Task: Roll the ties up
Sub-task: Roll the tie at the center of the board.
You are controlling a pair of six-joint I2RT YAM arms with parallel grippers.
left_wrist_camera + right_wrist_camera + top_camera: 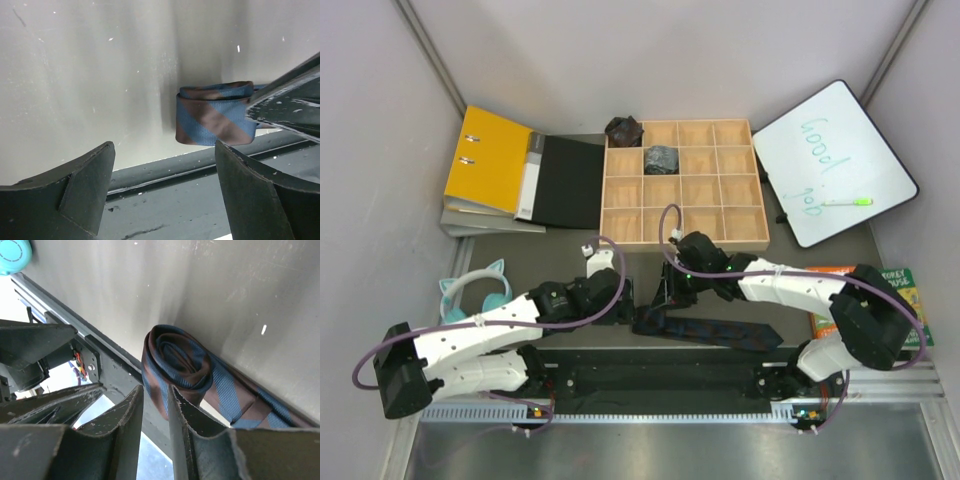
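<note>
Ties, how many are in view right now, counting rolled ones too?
3. A brownish-black roll at the wooden tray's far-left corner; a greyish roll in its second row; a striped tie, partly rolled, on the table in front of it. Others could be hidden.

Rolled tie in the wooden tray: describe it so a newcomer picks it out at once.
Find the wooden grid tray at the table's far middle, between the black folder and the whiteboard. In its second row from the far edge, second compartment from the left, sits the greyish rolled tie. It is greyer than the brownish-black bundle at the tray's far left corner.
</note>
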